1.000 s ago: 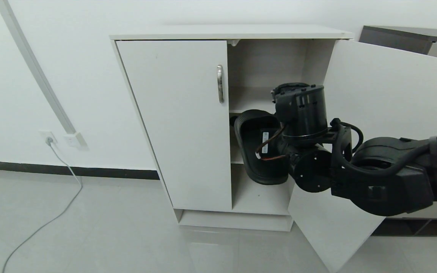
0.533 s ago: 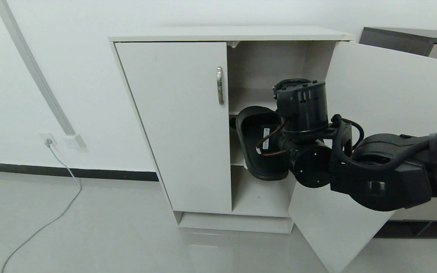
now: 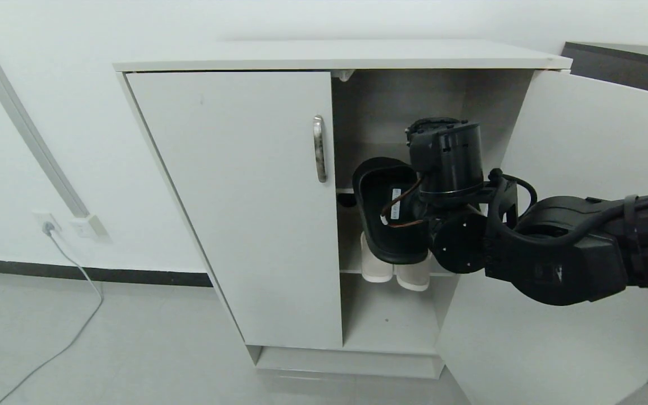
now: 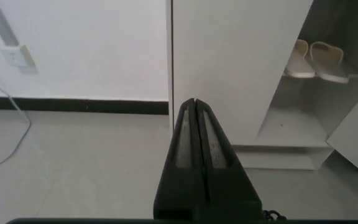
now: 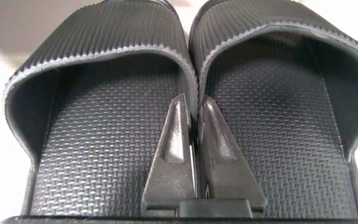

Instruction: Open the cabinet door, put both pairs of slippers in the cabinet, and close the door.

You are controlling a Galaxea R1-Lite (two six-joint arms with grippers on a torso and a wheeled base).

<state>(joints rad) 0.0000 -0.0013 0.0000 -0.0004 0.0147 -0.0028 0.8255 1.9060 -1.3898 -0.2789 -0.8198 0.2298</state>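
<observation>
A white two-door wooden cabinet (image 3: 335, 53) stands against the wall. Its left door (image 3: 234, 197), with a slim upright metal handle (image 3: 319, 148), is closed, and its right door (image 3: 583, 169) is swung wide open.

The right gripper (image 5: 192, 99) is at the open right half. Its fingers are drawn narrow and pinch the two adjoining inner walls of a pair of black ribbed rubber slippers (image 3: 383, 214). The pair is held side by side and tipped steeply, toes up. It sits at the cabinet's front opening, between the upper shelf (image 3: 344, 190) and the middle shelf (image 3: 349, 271).

A pair of white foam slippers (image 3: 394, 274) lies side by side on that middle shelf, towards its right end, just below and behind the black pair (their heels poke a little over the shelf's front edge).

The left gripper (image 4: 194, 102) has its fingers pressed together with nothing between them. It hangs over the pale tiled floor (image 4: 73, 168) in front of the closed left door. A grey cable (image 3: 71, 332) runs from a wall socket (image 3: 48, 228) down across the floor, well left of the cabinet.
</observation>
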